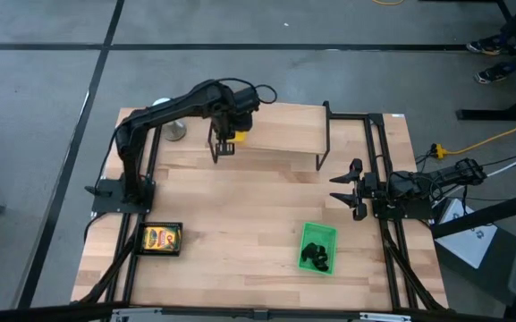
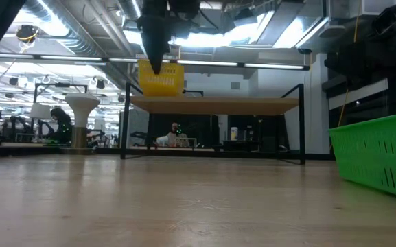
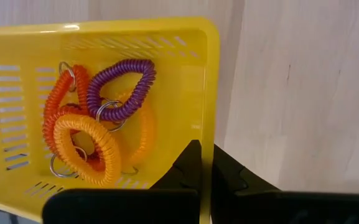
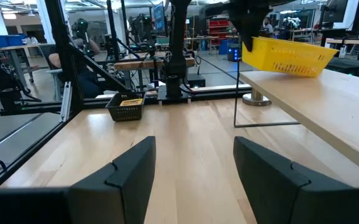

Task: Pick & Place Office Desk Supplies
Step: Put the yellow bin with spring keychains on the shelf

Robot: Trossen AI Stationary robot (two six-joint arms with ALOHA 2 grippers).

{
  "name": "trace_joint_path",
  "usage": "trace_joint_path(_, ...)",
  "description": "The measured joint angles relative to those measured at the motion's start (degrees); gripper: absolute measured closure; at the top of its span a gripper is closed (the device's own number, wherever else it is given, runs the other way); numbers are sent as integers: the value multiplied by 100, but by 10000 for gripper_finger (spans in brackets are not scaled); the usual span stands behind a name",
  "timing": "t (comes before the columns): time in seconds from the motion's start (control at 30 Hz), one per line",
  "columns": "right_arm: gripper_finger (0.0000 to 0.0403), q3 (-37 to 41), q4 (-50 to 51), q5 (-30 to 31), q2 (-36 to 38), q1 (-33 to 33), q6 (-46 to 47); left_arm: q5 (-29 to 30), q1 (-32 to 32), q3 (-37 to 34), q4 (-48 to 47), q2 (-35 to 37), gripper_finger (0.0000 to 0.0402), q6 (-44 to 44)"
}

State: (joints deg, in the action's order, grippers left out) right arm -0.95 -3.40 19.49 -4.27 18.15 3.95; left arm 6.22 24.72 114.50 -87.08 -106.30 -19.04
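A yellow slotted tray [image 3: 135,37] holds orange [image 3: 86,146] and purple [image 3: 120,87] coil rings. It sits at the raised wooden shelf [image 1: 280,134] at the table's far side, under my left gripper [image 3: 205,149], which is shut on its wall. In the right wrist view the yellow tray [image 4: 288,55] is tilted just over the shelf board. A black tray with yellow printed boxes [image 1: 161,239] rests near the left front. A green tray with black clips [image 1: 317,248] lies right of centre. My right gripper [image 1: 345,190] waits open at the table's right side. My left gripper pinches the yellow tray's side wall near a corner [image 3: 209,112], one finger [image 3: 188,168] inside the tray and one [image 3: 229,171] outside. The fingers come from above, pointing down. The tray [image 2: 160,77] hangs tilted close over the shelf; whether its low edge touches the board I cannot tell.
A grey cylinder with a white round top [image 1: 173,125] stands at the shelf's left end. The shelf's black wire legs [image 1: 322,148] stand on the table. Bare wood lies between the shelf and the two front trays. People and desks show in the room beyond.
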Motion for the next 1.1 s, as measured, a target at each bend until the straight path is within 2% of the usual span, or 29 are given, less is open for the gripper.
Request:
trace_joint_path(0.33,184,0,0,-1,1,-1,-1,-22,95,0,184,-2,398,-561)
trace_joint_path(0.73,184,0,0,0,1,-1,-2,-29,474,-2,281,-85,398,-719)
trace_joint_path(0.83,184,0,0,-2,0,-2,-2,-193,569,-2,287,-83,398,-739)
trace_joint_path(1.1,184,0,0,-1,2,-2,-1,-281,529,-2,307,-115,398,-827)
